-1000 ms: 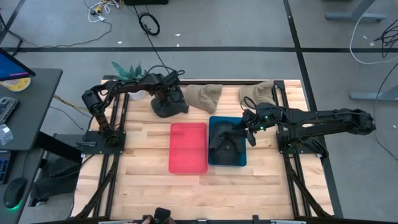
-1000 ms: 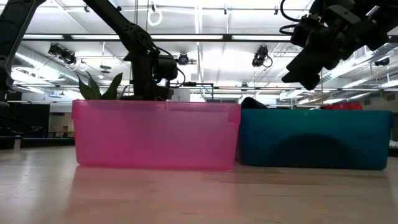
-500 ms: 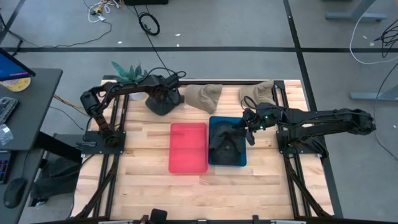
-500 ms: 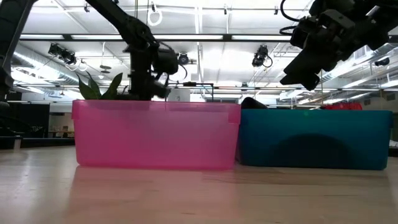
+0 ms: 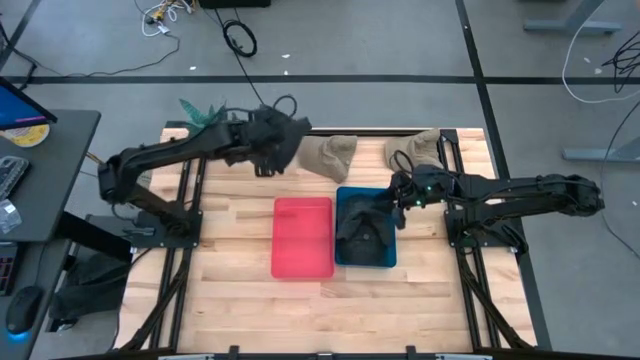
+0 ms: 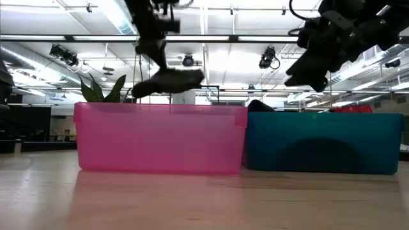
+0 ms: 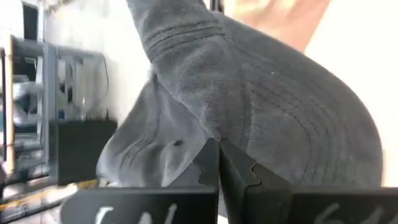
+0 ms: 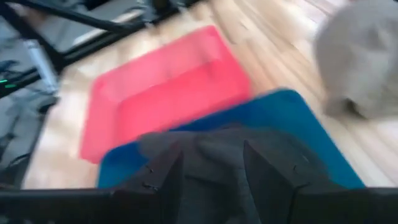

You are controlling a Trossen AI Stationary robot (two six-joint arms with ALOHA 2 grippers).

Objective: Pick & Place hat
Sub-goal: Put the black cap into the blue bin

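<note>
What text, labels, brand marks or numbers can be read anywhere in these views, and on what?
None can be read.
Left gripper: pale marks on its body in the left wrist view, cut off, unreadable.
Dark grey hat held in its shut jaws: only stitching shows.
Red bin, blue bin: no labels visible.
Laptop beside the table: screen too small to read.

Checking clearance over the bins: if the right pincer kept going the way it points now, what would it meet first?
Most likely the dark hat already lying in the blue bin: the right pincer is open and aimed down at it. Depth is hard to judge.
</note>
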